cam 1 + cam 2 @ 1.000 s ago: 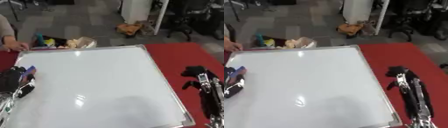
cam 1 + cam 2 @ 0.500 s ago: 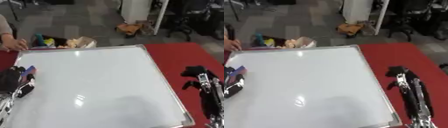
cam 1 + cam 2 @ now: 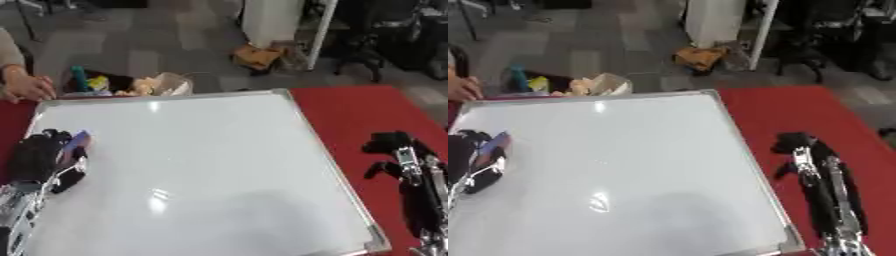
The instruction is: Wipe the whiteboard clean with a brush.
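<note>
Left eye view: left robot hand (image 3: 39,159) at 9 o'clock, fingers curled round small blue-purple brush (image 3: 77,141), resting on large white glossy whiteboard (image 3: 201,165). Brush likely light, stiff; hold by its body.

Right eye view: right robot hand (image 3: 798,150) at 3 o'clock over red worktop (image 3: 798,112), curled, empty.

One whiteboard (image 3: 201,165) lies on one red table (image 3: 367,115). Two robot hands show: the left hand (image 3: 39,160) and the right hand (image 3: 398,150). One brush (image 3: 74,142) shows. One person's hand (image 3: 26,89) rests at the board's far corner.
</note>
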Robot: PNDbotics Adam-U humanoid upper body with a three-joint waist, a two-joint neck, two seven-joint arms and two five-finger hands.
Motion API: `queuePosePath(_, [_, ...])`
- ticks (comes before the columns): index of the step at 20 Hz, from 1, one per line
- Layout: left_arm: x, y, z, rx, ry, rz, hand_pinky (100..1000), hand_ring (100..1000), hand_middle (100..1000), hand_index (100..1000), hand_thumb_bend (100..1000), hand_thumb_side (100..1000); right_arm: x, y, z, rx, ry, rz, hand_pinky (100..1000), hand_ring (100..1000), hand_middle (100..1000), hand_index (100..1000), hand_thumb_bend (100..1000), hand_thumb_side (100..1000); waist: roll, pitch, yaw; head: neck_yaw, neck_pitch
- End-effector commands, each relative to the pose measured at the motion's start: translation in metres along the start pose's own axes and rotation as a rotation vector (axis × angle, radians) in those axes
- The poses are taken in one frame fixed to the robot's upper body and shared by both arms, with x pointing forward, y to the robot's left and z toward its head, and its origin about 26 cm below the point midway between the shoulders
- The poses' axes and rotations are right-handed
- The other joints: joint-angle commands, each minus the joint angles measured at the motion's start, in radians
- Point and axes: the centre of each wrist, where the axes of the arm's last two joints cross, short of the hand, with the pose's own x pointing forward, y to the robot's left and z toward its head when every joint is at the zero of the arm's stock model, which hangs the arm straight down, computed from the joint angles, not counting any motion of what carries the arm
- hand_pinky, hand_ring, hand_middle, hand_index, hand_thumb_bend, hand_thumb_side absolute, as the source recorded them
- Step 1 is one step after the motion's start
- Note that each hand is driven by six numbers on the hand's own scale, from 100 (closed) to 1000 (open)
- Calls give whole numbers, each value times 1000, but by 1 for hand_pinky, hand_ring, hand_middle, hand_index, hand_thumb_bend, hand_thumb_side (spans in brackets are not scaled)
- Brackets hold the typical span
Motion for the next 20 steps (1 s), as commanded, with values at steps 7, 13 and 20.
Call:
queuePosePath(7, [33,-14,22,-67,-195,-28,503,501,522,744,555,499,8,-4,-5,4,-33,12,356,643,560,677,100,798,1,-6,-1,0,-6])
queuePosePath(13, [36,-15,23,-72,-223,-48,511,504,527,746,548,503,8,-4,-4,5,-32,12,355,643,560,677,100,800,-1,-6,-2,1,-7])
queuePosePath(20, [9,-12,17,-36,-106,-88,533,516,543,754,537,498,8,-4,-5,3,-31,15,356,643,560,677,100,801,2,-7,0,-3,-9])
